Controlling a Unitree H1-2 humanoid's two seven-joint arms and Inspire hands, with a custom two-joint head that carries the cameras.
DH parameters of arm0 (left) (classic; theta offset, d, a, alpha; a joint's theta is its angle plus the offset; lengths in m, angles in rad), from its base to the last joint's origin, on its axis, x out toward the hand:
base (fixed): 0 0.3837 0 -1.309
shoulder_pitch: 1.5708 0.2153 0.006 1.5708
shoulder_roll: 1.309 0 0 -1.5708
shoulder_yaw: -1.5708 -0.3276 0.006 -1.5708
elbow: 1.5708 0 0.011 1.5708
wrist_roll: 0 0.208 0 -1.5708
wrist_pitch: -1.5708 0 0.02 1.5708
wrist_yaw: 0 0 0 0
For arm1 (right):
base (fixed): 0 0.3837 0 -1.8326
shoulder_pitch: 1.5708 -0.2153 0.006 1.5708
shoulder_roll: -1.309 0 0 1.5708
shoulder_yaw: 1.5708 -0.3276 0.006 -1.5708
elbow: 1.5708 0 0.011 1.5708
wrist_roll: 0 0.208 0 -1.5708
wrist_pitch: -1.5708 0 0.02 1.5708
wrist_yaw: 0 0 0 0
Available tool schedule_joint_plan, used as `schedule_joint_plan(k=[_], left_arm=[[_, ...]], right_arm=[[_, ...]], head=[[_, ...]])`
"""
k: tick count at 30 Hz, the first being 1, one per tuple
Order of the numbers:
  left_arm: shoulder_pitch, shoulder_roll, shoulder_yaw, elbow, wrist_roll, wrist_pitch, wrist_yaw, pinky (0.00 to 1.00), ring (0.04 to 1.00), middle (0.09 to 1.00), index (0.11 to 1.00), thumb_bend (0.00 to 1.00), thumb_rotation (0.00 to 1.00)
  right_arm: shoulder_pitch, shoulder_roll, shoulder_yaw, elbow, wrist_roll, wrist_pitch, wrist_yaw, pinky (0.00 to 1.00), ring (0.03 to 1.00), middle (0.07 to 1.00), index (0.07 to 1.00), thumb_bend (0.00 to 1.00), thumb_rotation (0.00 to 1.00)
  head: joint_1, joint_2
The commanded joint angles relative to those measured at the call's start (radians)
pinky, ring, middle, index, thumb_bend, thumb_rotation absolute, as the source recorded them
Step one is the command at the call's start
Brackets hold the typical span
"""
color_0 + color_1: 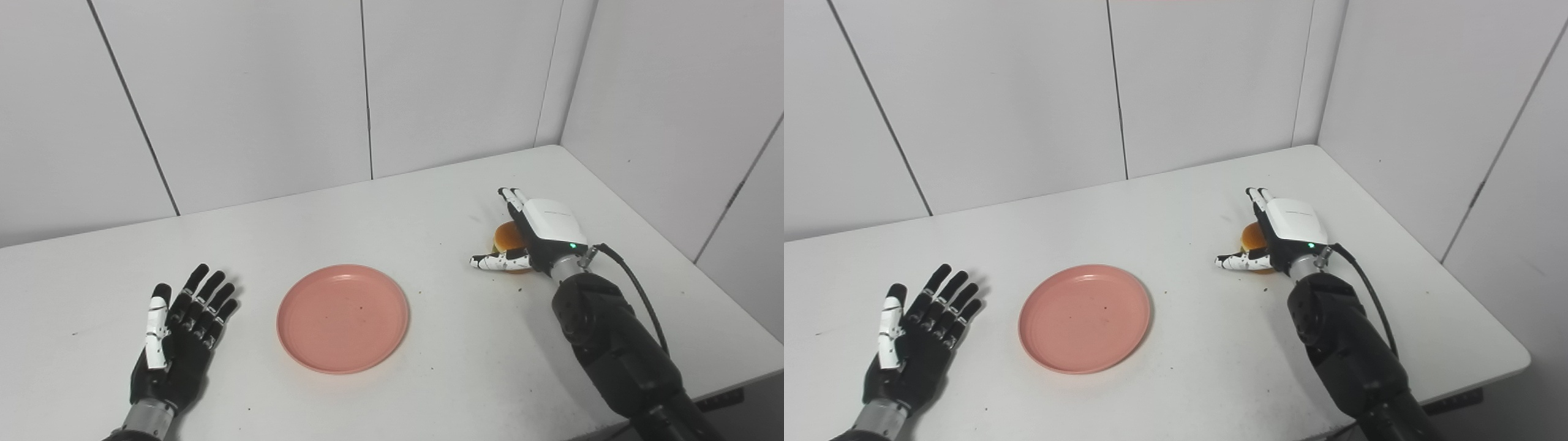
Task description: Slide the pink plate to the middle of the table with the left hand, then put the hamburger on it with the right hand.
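The pink plate (342,318) lies empty near the middle of the white table (429,202). My left hand (184,331) rests open, palm up, on the table to the left of the plate and apart from it. The hamburger (507,236), a brown bun, sits on the table to the right of the plate. My right hand (542,229) is right at it and hides most of it, with its fingers stretched out along the far side and the thumb spread out in front. The hand is not closed on the bun. The right eye view shows the same hamburger (1252,236) and right hand (1289,229).
White wall panels stand close behind the table and along its right side. The table's right front corner and front edge are near my right forearm (612,343). Small dark specks dot the tabletop.
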Motion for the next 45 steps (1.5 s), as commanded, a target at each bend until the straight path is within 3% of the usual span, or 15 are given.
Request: schedule_joint_plan(k=[1, 7, 13, 20, 23, 24, 26, 28, 29, 31, 33, 45], left_arm=[[0.012, 0.008, 0.003, 0.004, 0.005, 0.042, 0.022, 0.95, 0.925, 0.926, 0.918, 0.50, 1.00], [0.014, 0.009, -0.002, 0.001, 0.010, 0.039, 0.021, 0.96, 0.930, 0.928, 0.921, 0.50, 1.00], [0.016, 0.008, 0.000, -0.003, 0.007, 0.044, 0.027, 0.95, 0.924, 0.923, 0.914, 0.51, 1.00], [0.019, 0.007, -0.001, -0.010, 0.010, 0.047, 0.034, 0.95, 0.920, 0.919, 0.912, 0.50, 1.00], [0.018, 0.009, -0.001, -0.008, 0.007, 0.047, 0.027, 0.95, 0.920, 0.921, 0.915, 0.50, 1.00], [0.019, 0.010, -0.001, -0.008, 0.007, 0.047, 0.026, 0.95, 0.920, 0.921, 0.915, 0.50, 1.00], [0.019, 0.011, -0.003, -0.007, 0.010, 0.043, 0.023, 0.95, 0.921, 0.921, 0.914, 0.51, 1.00], [0.019, 0.011, -0.004, -0.007, 0.010, 0.041, 0.023, 0.95, 0.921, 0.921, 0.913, 0.51, 1.00], [0.019, 0.010, -0.004, -0.007, 0.010, 0.042, 0.024, 0.95, 0.921, 0.921, 0.912, 0.51, 1.00], [0.019, 0.009, -0.005, -0.008, 0.012, 0.043, 0.026, 0.95, 0.919, 0.920, 0.913, 0.51, 1.00], [0.020, 0.009, -0.006, -0.010, 0.013, 0.043, 0.027, 0.95, 0.922, 0.923, 0.916, 0.51, 1.00], [0.019, 0.004, -0.009, -0.002, 0.016, 0.031, 0.025, 0.95, 0.927, 0.926, 0.919, 0.52, 1.00]], right_arm=[[-0.041, -0.019, -0.009, -0.019, 0.000, 0.032, -0.006, 0.82, 0.923, 0.964, 0.955, 0.95, 0.59], [-0.043, -0.027, -0.002, -0.005, -0.003, 0.060, -0.003, 0.75, 0.914, 0.964, 0.950, 0.94, 0.58], [-0.039, -0.034, 0.003, -0.013, 0.000, 0.069, 0.008, 0.80, 0.921, 0.958, 0.950, 0.93, 0.58], [-0.046, -0.027, 0.002, 0.011, 0.026, 0.064, 0.008, 0.72, 0.863, 0.927, 0.941, 0.92, 0.55], [-0.055, -0.022, 0.006, 0.026, 0.031, 0.070, 0.007, 0.64, 0.820, 0.902, 0.939, 0.90, 0.53], [-0.055, -0.019, 0.003, 0.030, 0.040, 0.065, -0.002, 0.58, 0.757, 0.860, 0.923, 0.89, 0.49], [-0.055, -0.011, -0.006, 0.032, 0.060, 0.054, -0.022, 0.37, 0.480, 0.593, 0.802, 0.81, 0.33], [-0.056, -0.012, -0.007, 0.040, 0.071, 0.050, -0.028, 0.34, 0.432, 0.542, 0.771, 0.80, 0.30], [-0.059, -0.015, -0.004, 0.050, 0.072, 0.049, -0.030, 0.36, 0.457, 0.548, 0.705, 0.77, 0.26], [-0.063, -0.024, 0.004, 0.067, 0.071, 0.047, -0.040, 0.35, 0.418, 0.502, 0.582, 0.71, 0.18], [-0.067, -0.030, 0.014, 0.081, 0.065, 0.053, -0.052, 0.30, 0.371, 0.461, 0.507, 0.56, 0.15], [-0.075, -0.028, 0.000, 0.078, 0.096, 0.065, -0.099, 0.26, 0.339, 0.429, 0.490, 0.50, 0.14]], head=[[0.001, 0.002], [0.002, 0.004], [0.003, 0.011], [0.003, 0.012], [0.003, 0.012], [0.004, 0.012], [0.003, 0.012], [0.003, 0.013], [0.004, 0.013], [0.006, 0.013], [0.007, 0.014], [0.021, 0.010]])
